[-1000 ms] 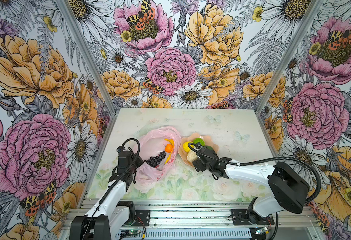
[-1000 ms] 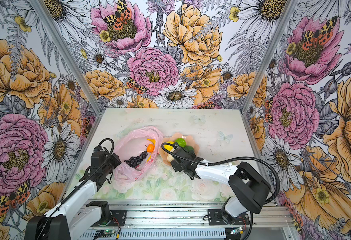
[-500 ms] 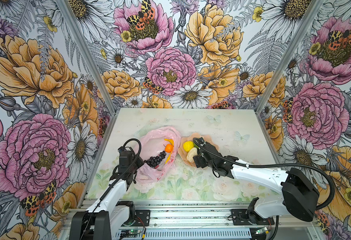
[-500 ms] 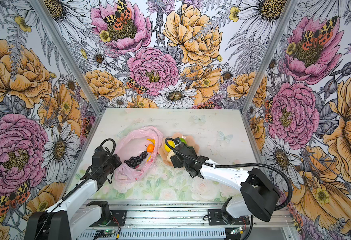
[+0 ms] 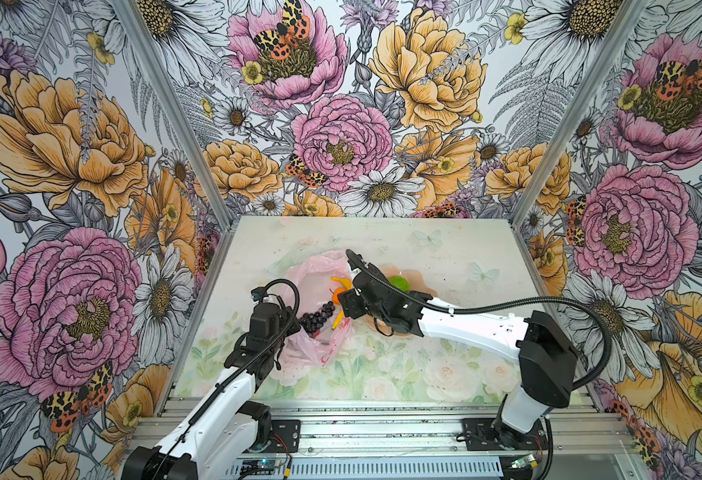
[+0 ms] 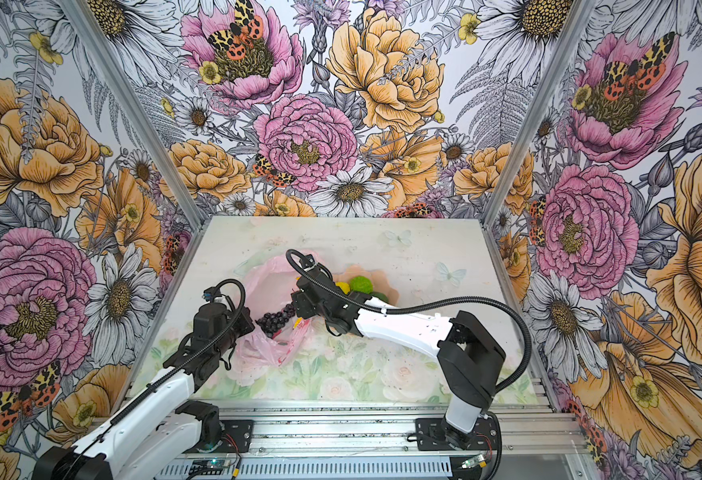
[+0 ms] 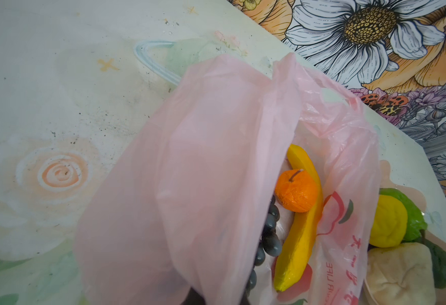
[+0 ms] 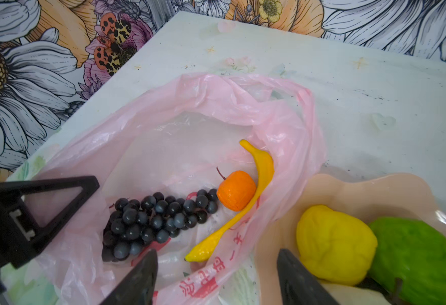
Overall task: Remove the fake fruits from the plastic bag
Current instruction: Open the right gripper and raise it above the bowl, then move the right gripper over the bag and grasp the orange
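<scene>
plastic bag (image 8: 216, 105): translucent pink, red printed marks
banana (image 8: 264, 169): yellow
orange (image 8: 236, 190): orange
grape bunch (image 8: 158, 216): dark purple-black
lemon (image 8: 335, 245): yellow
lime (image 8: 414, 258): bright green
dish (image 8: 361, 190): peach
table (image 8: 375, 92): pale, pastel floral print

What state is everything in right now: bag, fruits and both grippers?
plastic bag, mouth open, edge pinched by left gripper
grape bunch, inside bag
banana, inside bag
orange, inside bag, against banana
lemon, out, in dish
lime, out, in dish
beige piece, out, in dish
left gripper, shut on bag edge
right gripper, open, empty
</scene>
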Action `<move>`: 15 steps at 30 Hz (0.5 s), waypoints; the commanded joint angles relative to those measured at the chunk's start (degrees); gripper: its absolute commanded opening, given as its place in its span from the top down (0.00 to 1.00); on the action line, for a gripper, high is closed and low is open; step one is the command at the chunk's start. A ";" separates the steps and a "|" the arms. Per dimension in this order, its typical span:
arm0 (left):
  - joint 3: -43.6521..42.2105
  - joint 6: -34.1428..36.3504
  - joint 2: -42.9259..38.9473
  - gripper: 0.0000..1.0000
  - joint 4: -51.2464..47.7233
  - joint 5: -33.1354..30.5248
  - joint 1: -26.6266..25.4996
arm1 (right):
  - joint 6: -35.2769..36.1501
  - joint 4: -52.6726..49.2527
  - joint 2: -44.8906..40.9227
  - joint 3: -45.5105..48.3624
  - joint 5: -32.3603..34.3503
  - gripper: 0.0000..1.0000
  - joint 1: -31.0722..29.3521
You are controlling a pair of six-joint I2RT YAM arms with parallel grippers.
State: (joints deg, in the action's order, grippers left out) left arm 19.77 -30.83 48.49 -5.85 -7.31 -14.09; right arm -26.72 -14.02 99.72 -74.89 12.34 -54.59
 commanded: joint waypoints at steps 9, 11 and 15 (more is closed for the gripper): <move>-0.31 3.41 -5.07 1.00 0.47 -4.25 -4.02 | -3.88 -1.60 15.94 -15.91 -2.89 0.35 1.16; -0.30 3.49 -4.90 1.00 0.76 -4.25 -4.11 | -3.78 -1.75 18.06 -17.52 -3.15 0.39 1.81; -0.43 3.55 -4.76 1.00 1.29 -4.25 -4.11 | -2.67 -2.09 22.02 -20.63 -3.34 0.46 3.01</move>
State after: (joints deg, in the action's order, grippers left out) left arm 19.77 -28.45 43.97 -6.33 -9.96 -17.78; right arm -29.82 -15.55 119.35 -92.64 9.13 -52.58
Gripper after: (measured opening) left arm 0.050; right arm 0.548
